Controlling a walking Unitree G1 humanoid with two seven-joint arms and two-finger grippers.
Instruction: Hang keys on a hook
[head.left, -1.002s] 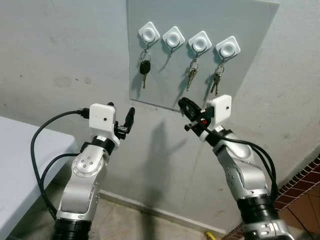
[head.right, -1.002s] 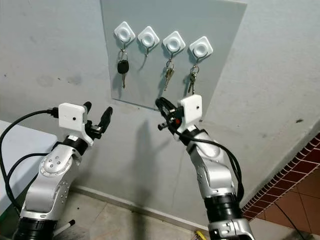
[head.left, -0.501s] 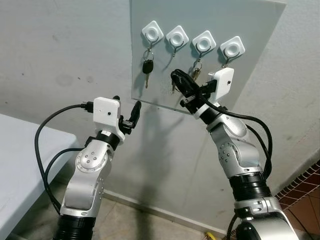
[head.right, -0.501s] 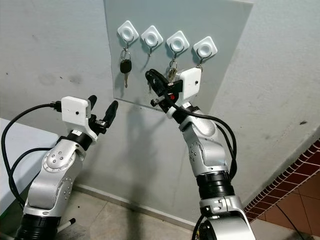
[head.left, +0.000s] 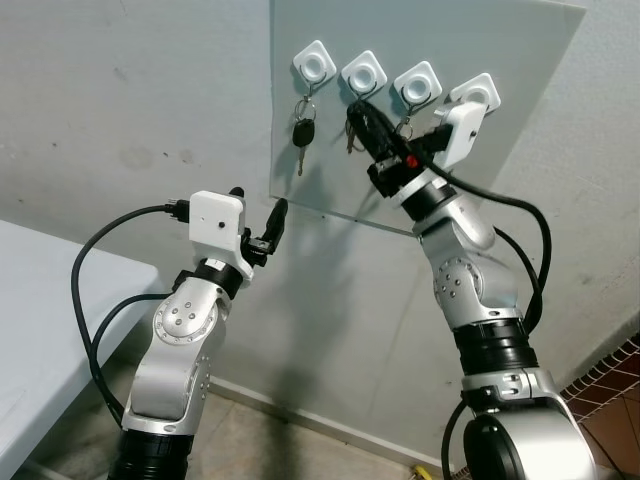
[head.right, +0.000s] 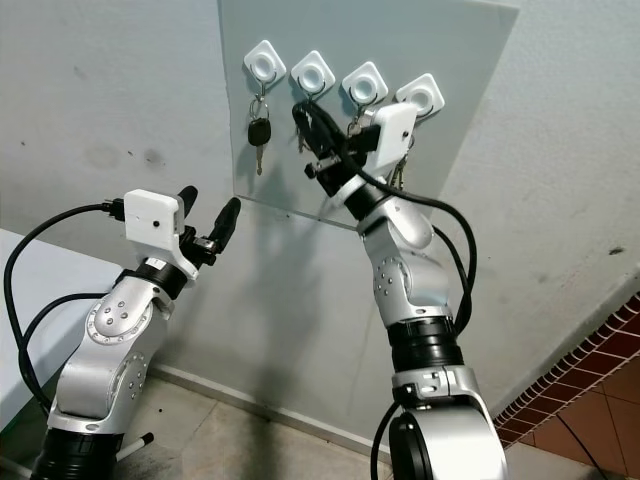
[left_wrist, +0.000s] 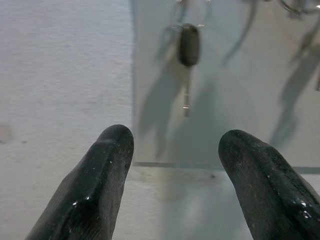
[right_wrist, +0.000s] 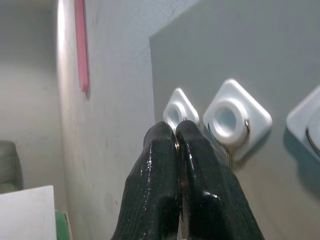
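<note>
A grey board (head.left: 520, 60) on the wall carries a row of white hooks. A black-headed key (head.left: 303, 133) hangs from the leftmost hook (head.left: 315, 65). My right gripper (head.left: 356, 110) is raised against the second hook (head.left: 363, 73), shut on a key ring (right_wrist: 177, 145) whose keys (head.left: 349, 140) dangle below its fingers. In the right wrist view the fingertips (right_wrist: 162, 135) sit just left of that second hook (right_wrist: 230, 120). Keys (head.left: 405, 126) on the third hook (head.left: 417, 83) peek out behind the arm. My left gripper (head.left: 258, 208) is open, held below the board's left corner, pointing at the black key (left_wrist: 189, 46).
The right wrist's white camera housing (head.left: 460, 135) covers the area below the fourth hook (head.left: 478, 92). A white table (head.left: 30, 330) stands at the left. Tiled floor (head.left: 622, 400) shows at the lower right.
My right arm has swung up and left, carrying the keys from below the board's edge to the second hook. The left arm has risen slightly.
</note>
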